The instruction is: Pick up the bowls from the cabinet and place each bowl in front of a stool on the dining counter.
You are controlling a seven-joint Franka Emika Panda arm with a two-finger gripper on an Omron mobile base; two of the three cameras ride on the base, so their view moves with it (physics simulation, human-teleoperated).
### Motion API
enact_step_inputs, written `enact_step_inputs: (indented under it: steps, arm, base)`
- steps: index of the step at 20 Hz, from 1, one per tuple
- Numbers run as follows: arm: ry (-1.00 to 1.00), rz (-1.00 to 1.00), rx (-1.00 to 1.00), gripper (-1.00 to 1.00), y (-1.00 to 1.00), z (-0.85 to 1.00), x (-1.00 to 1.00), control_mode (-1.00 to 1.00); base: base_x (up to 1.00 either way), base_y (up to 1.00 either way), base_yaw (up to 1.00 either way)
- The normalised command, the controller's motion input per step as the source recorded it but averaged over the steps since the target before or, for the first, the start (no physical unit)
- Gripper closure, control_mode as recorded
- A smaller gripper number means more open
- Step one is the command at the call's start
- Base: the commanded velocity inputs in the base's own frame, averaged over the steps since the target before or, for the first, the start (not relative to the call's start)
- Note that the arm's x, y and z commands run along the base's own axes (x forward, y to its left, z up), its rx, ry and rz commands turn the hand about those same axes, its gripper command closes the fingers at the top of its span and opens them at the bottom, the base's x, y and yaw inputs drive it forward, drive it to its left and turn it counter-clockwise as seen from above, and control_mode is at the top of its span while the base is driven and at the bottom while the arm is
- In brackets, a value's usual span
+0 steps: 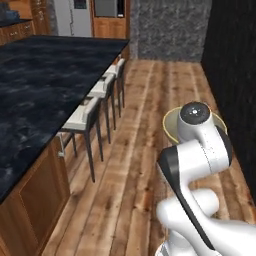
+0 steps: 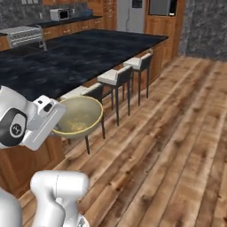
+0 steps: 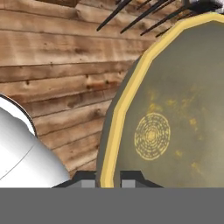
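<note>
A pale beige-olive bowl (image 2: 80, 114) with a yellow rim hangs over the wooden floor, just off the counter's stool side. My gripper (image 3: 108, 179) is shut on its rim, one finger inside and one outside. In the hand view the bowl (image 3: 175, 109) shows its inside with a ring pattern at the bottom. In the left base view my own wrist hides most of the bowl (image 1: 169, 125). The dining counter (image 1: 40, 85) has a black marble top. Three cream-seated stools (image 1: 82, 117) stand along its edge, and the nearest stool (image 2: 82, 92) is right behind the bowl. The cabinet is out of view.
A dark wall (image 1: 230, 75) runs along the right side of the floor (image 1: 135, 165), and a grey stone wall (image 1: 170, 30) closes the far end. A stove (image 2: 24, 35) and a microwave (image 2: 60, 14) sit beyond the counter. A fridge (image 1: 72, 17) stands at the back.
</note>
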Motion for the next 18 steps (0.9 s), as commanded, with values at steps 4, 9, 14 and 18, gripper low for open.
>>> enact_step_inputs:
  steps: [4,9,14,18]
  arm:
    - [0.00,0.00,0.00,1.00,0.00,0.00,0.00,1.00]
    - [0.00,0.00,0.00,1.00,0.00,0.00,0.00,1.00]
    - [0.00,0.00,0.00,1.00,0.00,0.00,0.00,1.00]
    - [0.00,0.00,0.00,1.00,0.00,0.00,0.00,1.00]
  base:
    - [1.00,-0.41,0.55]
    - [1.00,-0.45,0.59]
    - [1.00,-0.52,0.64]
    - [0.79,-0.72,0.63]
